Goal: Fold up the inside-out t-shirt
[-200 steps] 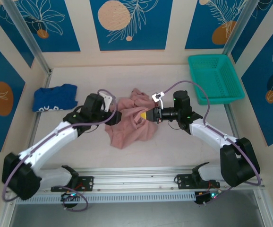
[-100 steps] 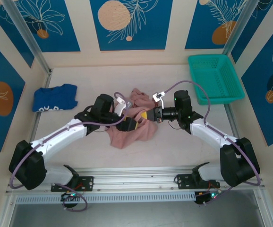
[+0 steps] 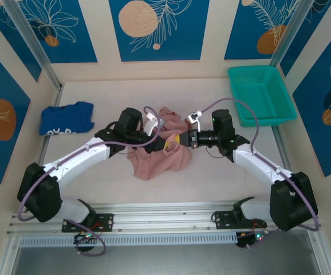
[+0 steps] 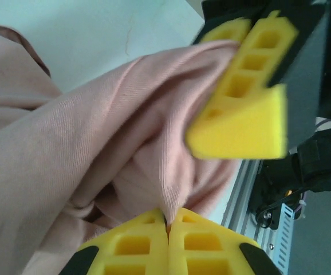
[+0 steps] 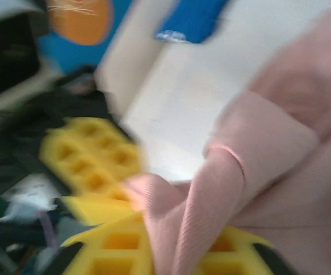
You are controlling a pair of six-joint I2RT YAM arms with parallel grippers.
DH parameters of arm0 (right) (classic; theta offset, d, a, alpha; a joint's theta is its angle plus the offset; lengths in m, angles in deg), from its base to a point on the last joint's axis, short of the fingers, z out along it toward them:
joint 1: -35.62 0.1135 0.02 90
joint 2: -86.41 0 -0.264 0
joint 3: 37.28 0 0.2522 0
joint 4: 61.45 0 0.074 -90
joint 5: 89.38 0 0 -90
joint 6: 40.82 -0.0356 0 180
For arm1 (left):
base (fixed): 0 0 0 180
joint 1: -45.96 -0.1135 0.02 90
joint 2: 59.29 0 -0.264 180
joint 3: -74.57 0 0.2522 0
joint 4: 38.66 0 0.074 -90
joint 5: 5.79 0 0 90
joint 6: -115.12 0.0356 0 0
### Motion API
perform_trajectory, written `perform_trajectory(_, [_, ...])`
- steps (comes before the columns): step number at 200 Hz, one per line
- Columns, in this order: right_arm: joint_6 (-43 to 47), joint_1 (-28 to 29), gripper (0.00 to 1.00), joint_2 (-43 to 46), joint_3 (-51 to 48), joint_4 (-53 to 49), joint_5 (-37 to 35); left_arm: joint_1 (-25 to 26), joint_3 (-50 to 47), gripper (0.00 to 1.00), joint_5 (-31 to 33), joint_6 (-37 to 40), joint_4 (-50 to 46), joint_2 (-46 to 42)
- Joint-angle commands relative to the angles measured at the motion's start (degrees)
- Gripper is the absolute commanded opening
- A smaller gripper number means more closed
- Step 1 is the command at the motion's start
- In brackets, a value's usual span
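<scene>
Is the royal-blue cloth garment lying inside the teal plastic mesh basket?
No, the royal-blue garment lies on the white table by the left wall, apart from the teal basket.

Centre blocked: left gripper (image 3: 164, 144) and right gripper (image 3: 180, 140) nose to nose over crumpled dusty-pink cotton t-shirt (image 3: 154, 161). Teal plastic mesh basket (image 3: 261, 94) far right, folded royal-blue cloth garment (image 3: 66, 118) far left. Open pale tabletop (image 3: 223, 179) along front and back.

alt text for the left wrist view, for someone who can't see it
The left gripper, yellow-fingered, is shut on a fold of the dusty-pink t-shirt at the bottom edge. At upper right the same fabric runs up between the yellow fingers of the right gripper, with the pale table behind.
</scene>
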Motion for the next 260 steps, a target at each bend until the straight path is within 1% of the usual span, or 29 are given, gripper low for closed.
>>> perform_trajectory(1, [6.9,1.7,0.30,3.0,7.7,-23.8,-25.3,1.9,7.7,0.00,6.3,-2.3,-10.1,-5.2])
perform_trajectory(13, [8.7,3.7,0.36,5.4,8.4,-26.2,-32.3,3.5,12.1,0.00,8.9,-4.3,-17.0,-5.2])
perform_trajectory(25, [10.5,4.8,0.40,8.4,8.1,-26.2,-34.7,5.5,16.2,0.00,11.5,-4.4,-23.2,-4.5])
perform_trajectory(41, [13.1,5.0,0.43,11.5,7.5,-25.8,-34.2,7.9,21.0,0.00,17.1,-4.0,-30.0,-3.3])
perform_trajectory(57, [16.0,5.2,0.45,14.6,6.3,-24.1,-30.0,9.6,24.3,0.00,19.0,-3.8,-33.2,-2.3])
perform_trajectory(75, [18.6,6.1,0.47,18.7,2.9,-19.2,-21.2,10.0,25.6,0.00,17.4,-4.3,-32.5,-2.1])
perform_trajectory(89, [19.1,7.4,0.49,21.2,0.1,-14.8,-16.3,10.1,26.7,0.00,17.1,-4.3,-32.9,-1.5])
perform_trajectory(97, [19.2,8.5,0.50,21.9,-1.1,-12.3,-14.8,10.2,27.3,0.00,17.0,-4.3,-33.3,-1.1])
perform_trajectory(106, [18.9,10.1,0.52,21.8,-2.1,-9.4,-14.4,10.2,27.5,0.00,16.3,-4.3,-33.2,-0.8])
perform_trajectory(118, [18.6,12.5,0.59,20.5,-3.0,-5.8,-14.4,10.2,27.4,0.00,14.8,-4.6,-32.5,-0.7])
perform_trajectory(126, [18.6,14.3,0.62,19.1,-3.0,-3.9,-15.6,10.2,27.3,0.00,14.0,-5.0,-32.1,-0.6])
perform_trajectory(149, [19.0,18.0,0.64,14.7,-2.8,0.4,-20.7,10.2,26.9,0.00,11.1,-5.7,-30.7,-0.8])
perform_trajectory(157, [18.7,18.6,0.61,13.4,-2.6,2.0,-22.0,10.2,26.6,0.00,10.4,-5.8,-30.2,-0.9])
perform_trajectory(163, [18.3,18.9,0.55,12.5,-2.4,2.6,-23.5,10.1,26.3,0.00,10.1,-5.9,-29.7,-1.1])
perform_trajectory(185, [17.1,18.8,0.16,11.0,-1.5,1.0,-26.3,9.7,25.5,0.00,9.8,-6.4,-28.0,-1.6])
perform_trajectory(193, [16.7,18.4,0.06,11.4,-2.0,0.8,-25.6,9.5,25.2,0.00,10.5,-6.4,-27.5,-1.8])
perform_trajectory(200, [15.8,17.8,0.00,12.0,-2.7,0.9,-24.3,9.0,24.7,0.00,11.3,-6.4,-26.9,-2.2])
perform_trajectory(206, [14.7,17.1,0.00,12.7,-3.6,1.6,-22.5,8.4,24.0,0.06,12.3,-6.7,-26.2,-2.7])
perform_trajectory(219, [11.7,15.1,0.00,14.2,-5.5,3.9,-18.1,6.7,21.7,0.27,14.9,-7.2,-24.0,-4.2])
perform_trajectory(231, [8.1,12.8,0.00,15.3,-7.2,6.2,-15.1,5.3,18.6,0.39,17.8,-7.7,-21.7,-6.2])
perform_trajectory(244, [4.0,10.5,0.00,16.4,-9.1,9.5,-12.6,3.7,13.9,0.46,19.5,-9.1,-18.6,-8.9])
perform_trajectory(260, [-0.3,8.4,0.00,17.1,-11.1,13.6,-11.1,1.7,6.5,0.51,18.1,-13.1,-13.8,-12.4])
